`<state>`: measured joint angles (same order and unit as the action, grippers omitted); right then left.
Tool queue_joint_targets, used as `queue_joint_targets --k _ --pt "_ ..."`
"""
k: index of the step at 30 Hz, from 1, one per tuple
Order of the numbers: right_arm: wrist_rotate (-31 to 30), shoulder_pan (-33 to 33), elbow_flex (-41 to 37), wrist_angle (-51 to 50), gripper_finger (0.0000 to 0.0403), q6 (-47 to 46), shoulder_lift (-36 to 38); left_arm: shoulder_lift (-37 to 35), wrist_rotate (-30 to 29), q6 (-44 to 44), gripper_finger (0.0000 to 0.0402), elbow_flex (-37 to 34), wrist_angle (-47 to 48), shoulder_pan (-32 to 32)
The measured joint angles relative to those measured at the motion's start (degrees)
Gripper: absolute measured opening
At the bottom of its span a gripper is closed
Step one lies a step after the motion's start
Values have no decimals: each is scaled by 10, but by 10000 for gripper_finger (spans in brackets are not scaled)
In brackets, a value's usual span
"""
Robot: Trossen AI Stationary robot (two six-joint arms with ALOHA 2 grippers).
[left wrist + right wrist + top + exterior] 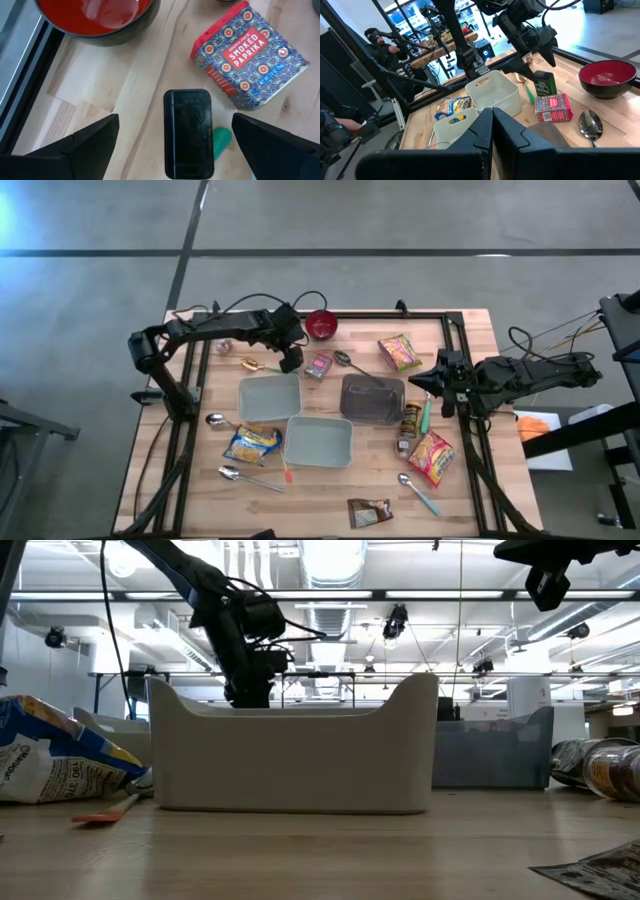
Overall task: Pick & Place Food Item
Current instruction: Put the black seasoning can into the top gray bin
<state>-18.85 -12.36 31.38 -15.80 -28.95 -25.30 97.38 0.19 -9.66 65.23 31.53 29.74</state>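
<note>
A small dark rectangular container [187,132] stands on the wooden table beside a red-and-blue smoked paprika tin [250,55] and near a red bowl [95,15]. My left gripper [175,127] hangs open above the dark container, one finger on either side of it, touching nothing. In the right wrist view the dark container [543,82] stands upright under the left gripper [540,47]. My right gripper [425,380] is shut and held level above the table's right part, with nothing in it.
Two pale bins [270,398] [318,442] and a dark bin [372,398] sit mid-table. Snack packets [400,352] [432,456] [250,445], a jar [409,425] and several spoons lie around. A green spoon handle [222,140] lies right beside the dark container.
</note>
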Motion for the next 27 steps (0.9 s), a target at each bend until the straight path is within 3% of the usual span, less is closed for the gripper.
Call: queue_joint_targets --k 16,27 --pt "0 0 0 0 8 0 0 0 -2 11 362 -49 -48 0" --pt "28 0 0 0 8 0 0 0 -2 11 257 -71 -76 0"
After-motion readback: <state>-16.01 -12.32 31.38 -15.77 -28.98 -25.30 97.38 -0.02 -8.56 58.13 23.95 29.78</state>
